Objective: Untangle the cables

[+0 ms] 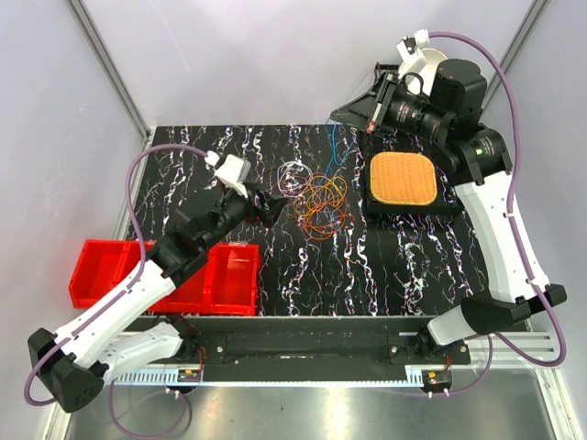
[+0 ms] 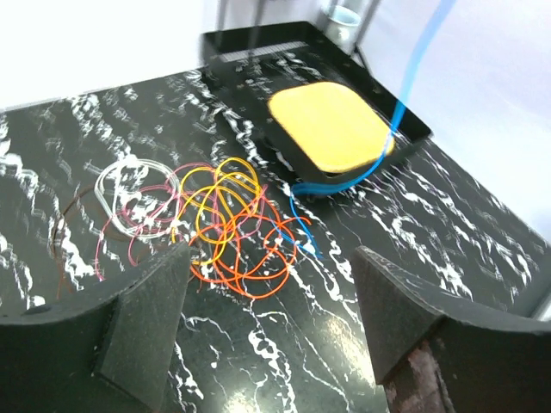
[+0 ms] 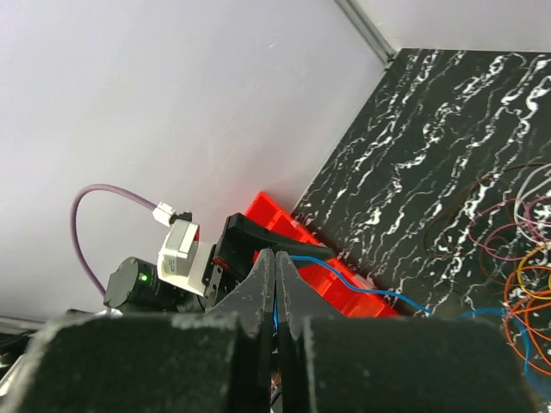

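Two robot arms share a black, white-veined bench (image 1: pixel 385 275). Nearest, well left of the black tray (image 1: pixel 413 212) and closer to the arm bases, sit red bins (image 1: pixel 229 284). From that side the left arm (image 1: pixel 128 298) reaches toward the tray. The left jaws stand wide apart with nothing between them, poised just short of the wire heap.

The cables (image 1: pixel 316 202) lie on the bench just left of the tray, a loose overlapping heap of hair-thin loops. Orange loops (image 2: pixel 254 267) and yellow loops (image 2: pixel 225 202) crowd the tray side, pink strands (image 2: pixel 120 228) thread through, and a white loop (image 2: pixel 133 194) sits on the side farthest from the tray. The tray itself carries an orange woven pad (image 1: pixel 402 177).

Farthest, raised above the tray's far left corner, is the right arm (image 1: pixel 500 229). The right jaws are clenched on a blue cable (image 2: pixel 400 112), which slants down past the pad and ends on the bench at the heap's tray side.

Judging by their look, these wires are nearly weightless, springy rather than limp, and slick. One tugged strand will likely drag its neighbours along (the orange knot especially). The white loop looks like the best place to pinch, since it overlaps the others least. A single strand lying flat may slip between the jaws, so a firm, centred squeeze seems wise.
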